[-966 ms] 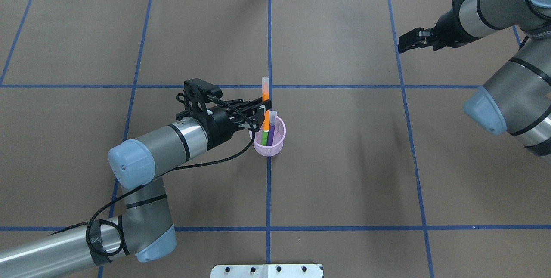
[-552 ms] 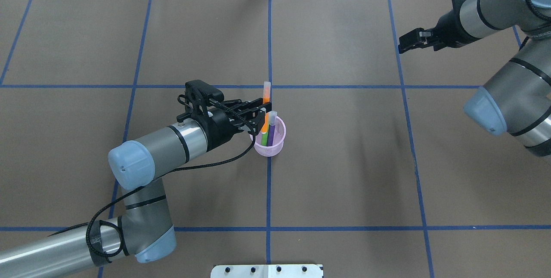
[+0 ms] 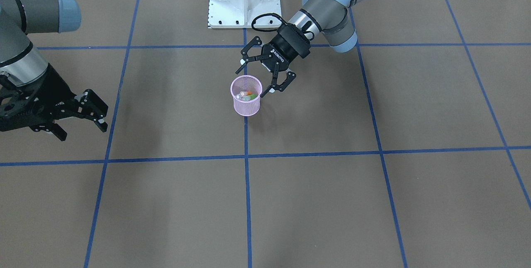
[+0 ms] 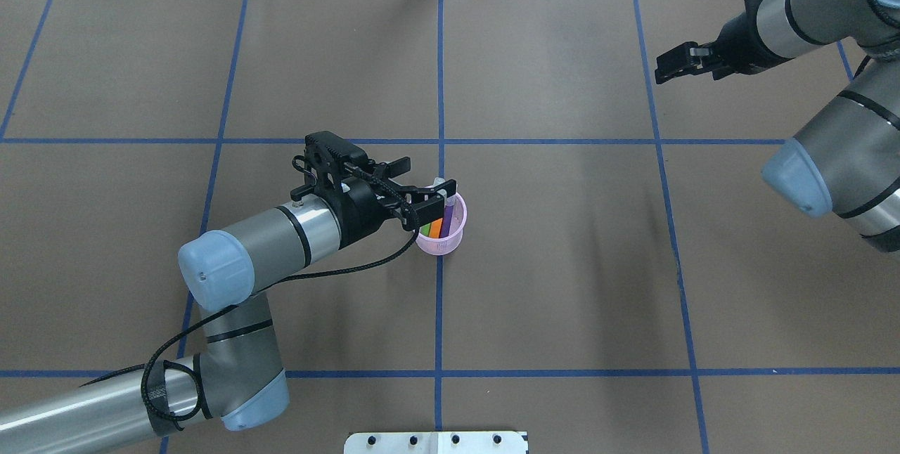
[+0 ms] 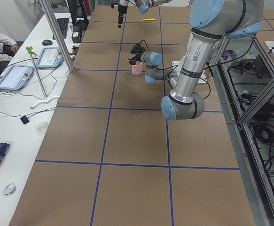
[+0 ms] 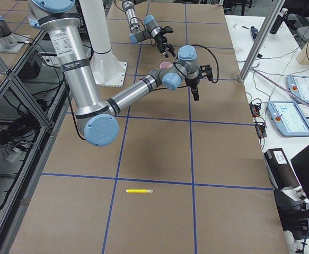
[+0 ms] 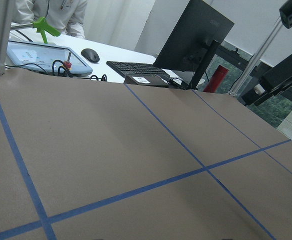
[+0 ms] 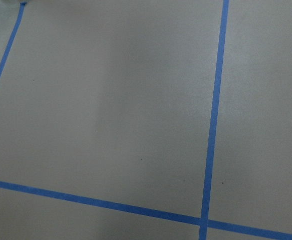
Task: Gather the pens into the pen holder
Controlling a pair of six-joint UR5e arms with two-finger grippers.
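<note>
Pen holder (image 4: 440,246) stands upright at the centre of the counter (image 4: 562,264), on a blue tape line (image 4: 439,313). You'll see the green pen (image 4: 427,228), orange pen (image 4: 436,228) and purple pen (image 4: 446,218) all inside it, pale ends up. Left hand (image 3: 255,80) hovers just above its rim, jaws spread, holding nothing. Right hand (image 3: 82,129): open, empty, well apart toward the far right corner.

Small round pink wire-mesh pen holder (image 4: 441,246), upright on the table (image 4: 562,264) astride a blue tape line (image 4: 438,313), purple pen (image 4: 446,218), orange pen (image 4: 436,227) and green pen (image 4: 427,228) standing inside, side by side, pale cap ends uppermost.
</note>
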